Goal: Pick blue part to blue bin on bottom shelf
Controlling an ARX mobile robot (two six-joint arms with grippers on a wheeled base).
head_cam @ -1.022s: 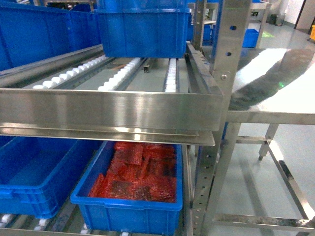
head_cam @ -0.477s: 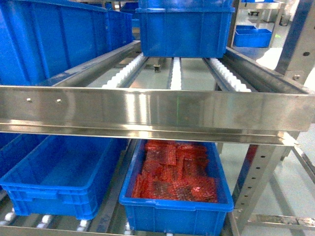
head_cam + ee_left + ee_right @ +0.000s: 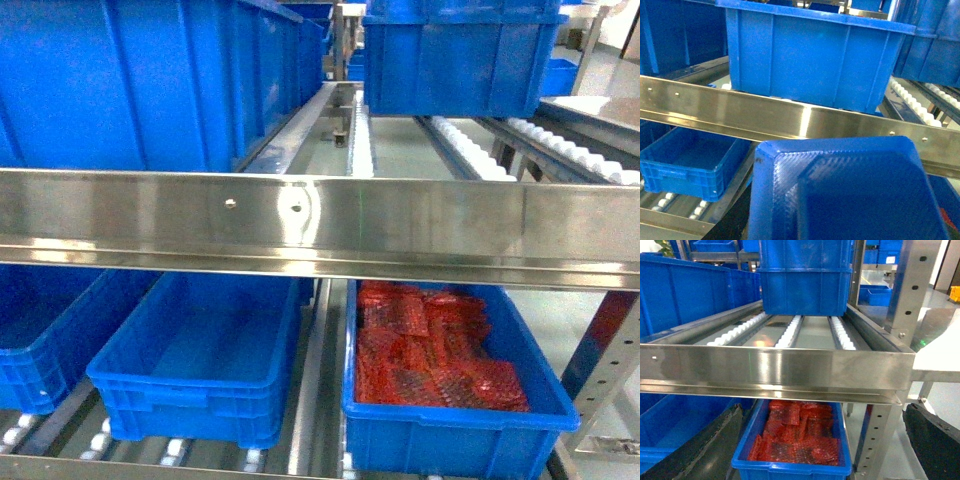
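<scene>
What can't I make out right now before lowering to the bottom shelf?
- Left wrist view: a blurred blue block fills the foreground, hiding most of the fingers that hold it.
- Head view: the steel rail hides the far end of the empty blue bin.
- Head view: the leftmost bin is cut off by the frame edge.

Neither of your arms shows in the head view. Your right gripper (image 3: 820,440) has its two dark, blurred fingers (image 3: 700,445) spread wide at the bottom corners. Left wrist view shows little of the fingers; left gripper is closed on a blue block.
</scene>
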